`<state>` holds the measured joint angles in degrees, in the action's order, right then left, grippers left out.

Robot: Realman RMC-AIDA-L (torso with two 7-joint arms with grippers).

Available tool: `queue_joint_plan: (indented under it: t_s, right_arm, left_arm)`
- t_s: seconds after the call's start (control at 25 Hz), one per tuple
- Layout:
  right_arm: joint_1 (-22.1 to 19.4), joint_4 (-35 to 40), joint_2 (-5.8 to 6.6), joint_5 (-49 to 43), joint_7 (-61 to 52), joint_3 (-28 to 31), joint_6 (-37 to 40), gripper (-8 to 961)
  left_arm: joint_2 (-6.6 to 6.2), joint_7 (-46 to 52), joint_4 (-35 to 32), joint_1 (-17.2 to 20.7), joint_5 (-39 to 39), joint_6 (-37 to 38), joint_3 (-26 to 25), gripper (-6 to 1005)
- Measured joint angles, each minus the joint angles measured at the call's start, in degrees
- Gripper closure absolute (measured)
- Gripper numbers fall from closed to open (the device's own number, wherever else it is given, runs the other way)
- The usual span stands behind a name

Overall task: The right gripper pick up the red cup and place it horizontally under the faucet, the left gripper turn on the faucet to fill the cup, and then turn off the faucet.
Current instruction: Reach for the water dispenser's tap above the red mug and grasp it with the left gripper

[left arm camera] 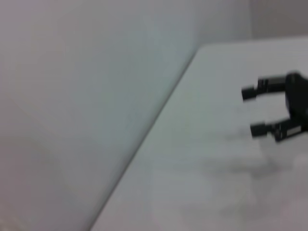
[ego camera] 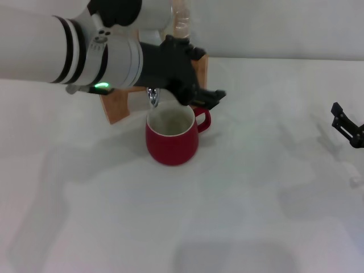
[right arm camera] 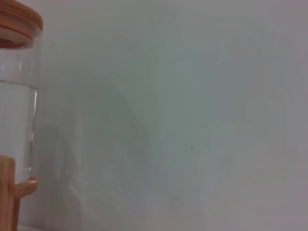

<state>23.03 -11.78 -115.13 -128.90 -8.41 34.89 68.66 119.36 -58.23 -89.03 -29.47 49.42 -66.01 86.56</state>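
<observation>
Overhead, the red cup (ego camera: 171,139) stands upright on the white table (ego camera: 239,205), directly under the faucet (ego camera: 152,96), its cream inside showing no clear water level. The left gripper (ego camera: 196,91) reaches over the faucet beside the wooden stand (ego camera: 119,105); its fingers are parted. The right gripper (ego camera: 347,125) sits parked at the table's right edge.

From the left wrist, the right gripper (left arm camera: 262,110) shows fingers spread, holding nothing, against the white table top.

From the right wrist, the clear jug (right arm camera: 17,103) is mostly full of water under its wooden lid (right arm camera: 17,24).
</observation>
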Motion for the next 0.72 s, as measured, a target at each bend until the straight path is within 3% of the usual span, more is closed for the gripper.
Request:
queue_joint_plan:
  t_s: [0.16,0.52,0.72]
  right_arm:
    - [-0.1,0.0,0.0,0.1,0.0,0.0,0.0,91]
    - [-0.3,0.0,0.0,0.1,0.0,0.0,0.1,91]
    - [-0.2,0.0,-0.07,-0.2,0.0,-0.1,0.1,91]
  left_arm:
    - [0.14,-1.5,0.1,1.9,2.6,2.6,0.2,113]
    - [0.22,-3.4,-3.8,11.7,7.6,10.4,4.0,113]
    - [0.29,-3.3,-4.9,14.6,9.0,11.3,4.8,114]
